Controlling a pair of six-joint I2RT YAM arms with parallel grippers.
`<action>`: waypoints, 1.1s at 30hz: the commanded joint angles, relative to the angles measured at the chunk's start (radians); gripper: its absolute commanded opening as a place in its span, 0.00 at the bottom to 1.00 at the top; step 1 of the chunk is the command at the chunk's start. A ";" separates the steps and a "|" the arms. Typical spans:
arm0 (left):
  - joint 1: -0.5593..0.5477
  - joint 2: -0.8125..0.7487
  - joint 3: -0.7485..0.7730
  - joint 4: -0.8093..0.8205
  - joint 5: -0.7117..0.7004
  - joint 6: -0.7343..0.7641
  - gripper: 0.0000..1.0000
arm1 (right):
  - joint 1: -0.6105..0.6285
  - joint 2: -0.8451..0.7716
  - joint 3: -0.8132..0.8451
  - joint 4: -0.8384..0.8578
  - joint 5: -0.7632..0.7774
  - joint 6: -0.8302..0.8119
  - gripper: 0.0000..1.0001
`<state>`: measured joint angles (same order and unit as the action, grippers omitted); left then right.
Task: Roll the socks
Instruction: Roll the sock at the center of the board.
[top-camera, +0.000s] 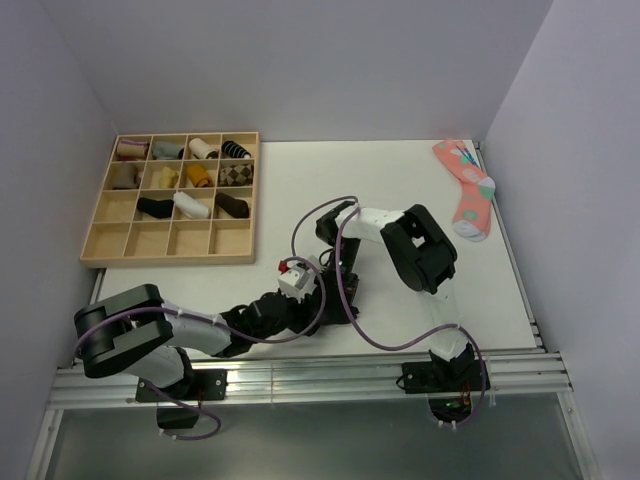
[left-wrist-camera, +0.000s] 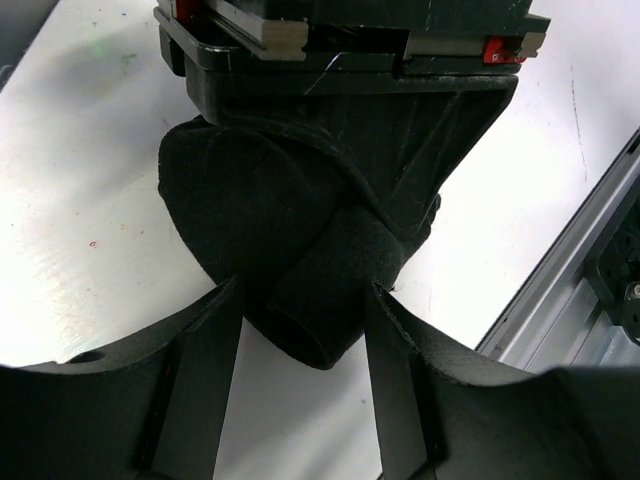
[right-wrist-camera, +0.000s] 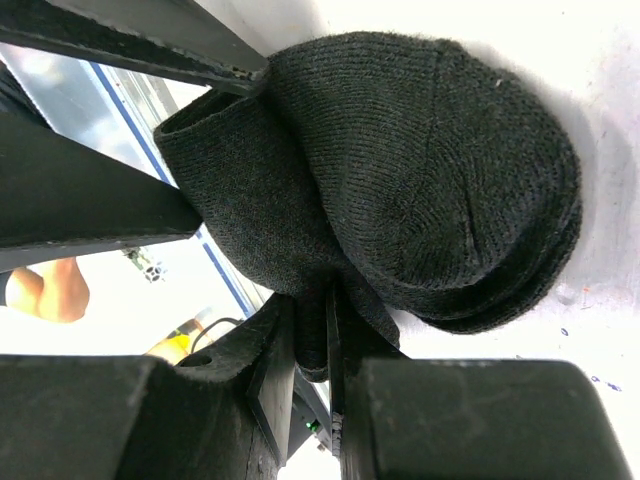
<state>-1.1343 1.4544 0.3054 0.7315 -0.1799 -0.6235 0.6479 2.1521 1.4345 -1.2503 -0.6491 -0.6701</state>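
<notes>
Sock (left-wrist-camera: 290, 220), black, bunched, sat on surface (top-camera: 400, 190) near its 6 o'clock edge. Left end effector (left-wrist-camera: 300, 300) was open at the rolled cuff; right end effector (right-wrist-camera: 310, 315) pinched a fold.

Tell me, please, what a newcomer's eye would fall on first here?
The black sock, bunched at the front of the table, is pinched by the right gripper. Next, a pink patterned sock lying flat at the far right corner, and a wooden tray of rolled socks far left.
</notes>
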 joint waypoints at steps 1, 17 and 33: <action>-0.007 0.023 0.028 0.035 0.019 0.025 0.57 | -0.004 0.063 0.007 0.135 0.187 -0.043 0.19; -0.007 0.116 0.024 0.138 0.056 -0.041 0.48 | -0.002 0.072 0.014 0.150 0.174 -0.005 0.19; -0.005 0.273 0.011 0.146 0.085 -0.338 0.00 | -0.019 -0.023 -0.029 0.258 0.123 0.059 0.45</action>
<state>-1.1336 1.6688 0.3202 0.9745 -0.1341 -0.8627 0.6407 2.1372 1.4239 -1.2598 -0.6228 -0.5900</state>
